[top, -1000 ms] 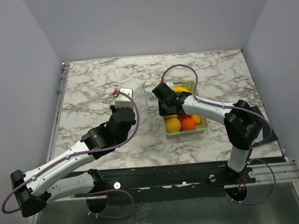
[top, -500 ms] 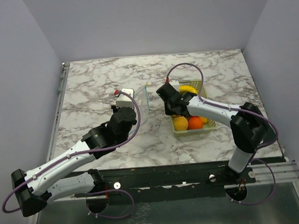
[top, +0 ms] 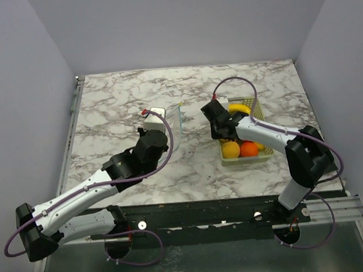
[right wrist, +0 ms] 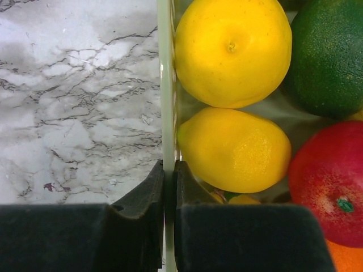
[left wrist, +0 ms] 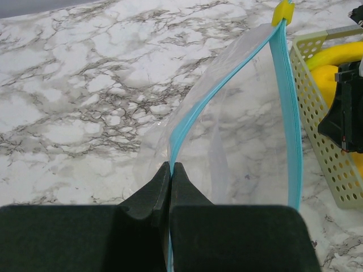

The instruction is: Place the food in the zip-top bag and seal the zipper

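Slipping looks the main risk on the left. The left jaws are clamped shut on just one lip of the bag [left wrist: 238, 130], on its zipper [left wrist: 290, 113] away from the yellow slider [left wrist: 282, 12]. A tug could pull the thin strip free or let the mouth flop closed. The right jaws are pinched shut on the basket [right wrist: 166, 85] wall facing the bag, not on food. Dragging it could spill the lemon [right wrist: 232, 150] and apple [right wrist: 329, 187], or knock the bag.

Both arms reach from the near edge with bent elbows, wrists converging mid-desk. The bag stands at the desk's middle, mouth gaping, apparently empty. The basket sits beside it toward the right edge, the fruit inside.
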`<control>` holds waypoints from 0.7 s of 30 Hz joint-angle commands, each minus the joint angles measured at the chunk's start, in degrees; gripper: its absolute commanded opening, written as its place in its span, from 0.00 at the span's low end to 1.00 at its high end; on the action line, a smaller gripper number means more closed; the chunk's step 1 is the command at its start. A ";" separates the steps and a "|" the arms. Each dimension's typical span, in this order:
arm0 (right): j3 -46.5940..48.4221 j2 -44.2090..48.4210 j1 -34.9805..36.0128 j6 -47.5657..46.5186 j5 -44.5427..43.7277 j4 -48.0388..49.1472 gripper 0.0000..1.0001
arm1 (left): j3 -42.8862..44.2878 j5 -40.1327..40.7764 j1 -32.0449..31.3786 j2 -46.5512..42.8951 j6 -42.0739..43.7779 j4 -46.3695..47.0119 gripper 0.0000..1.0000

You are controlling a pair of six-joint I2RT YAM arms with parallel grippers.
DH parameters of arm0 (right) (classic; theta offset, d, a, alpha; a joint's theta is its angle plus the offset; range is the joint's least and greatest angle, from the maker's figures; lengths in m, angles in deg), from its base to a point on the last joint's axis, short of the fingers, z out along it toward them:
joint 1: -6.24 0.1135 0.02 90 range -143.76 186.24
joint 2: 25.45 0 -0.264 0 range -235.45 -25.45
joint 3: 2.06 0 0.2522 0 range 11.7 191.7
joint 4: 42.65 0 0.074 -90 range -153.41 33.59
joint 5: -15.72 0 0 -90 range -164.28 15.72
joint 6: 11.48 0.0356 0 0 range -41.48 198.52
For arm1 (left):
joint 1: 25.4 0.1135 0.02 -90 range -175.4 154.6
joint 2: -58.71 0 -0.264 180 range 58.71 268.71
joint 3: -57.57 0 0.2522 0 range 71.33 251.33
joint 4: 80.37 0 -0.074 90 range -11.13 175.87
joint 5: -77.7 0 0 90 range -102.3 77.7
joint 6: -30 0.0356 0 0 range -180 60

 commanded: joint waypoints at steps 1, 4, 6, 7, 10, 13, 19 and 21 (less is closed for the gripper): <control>-1.06 2.47 -0.53 0.02 -1.06 0.42 0.17 | -0.40 -1.49 0.45 0.42 -1.05 0.90 0.00; -0.30 4.51 -0.48 0.58 0.45 -0.08 0.29 | -0.50 -1.85 0.71 0.44 -1.60 0.92 0.00; 0.12 6.89 -0.48 0.91 1.76 -0.28 0.34 | -0.50 -1.94 0.74 0.58 -1.79 0.91 0.00; 0.34 8.03 -0.50 1.01 2.45 -0.46 0.35 | -0.50 -1.93 0.69 0.68 -1.76 0.89 0.00; 0.85 11.90 -0.28 0.81 6.38 -0.36 0.45 | -0.48 -2.07 0.83 1.09 -1.94 0.92 0.00; 1.99 14.85 0.79 0.97 10.58 -0.69 0.51 | -0.34 -2.37 0.91 1.61 -2.03 0.90 0.00; 2.98 20.71 6.39 4.65 11.83 -0.02 0.53 | -0.19 -2.88 1.19 2.33 -2.19 0.89 0.00; 1.77 23.04 7.72 6.73 14.20 2.59 0.55 | -0.24 -2.99 1.20 2.44 -2.20 0.89 0.00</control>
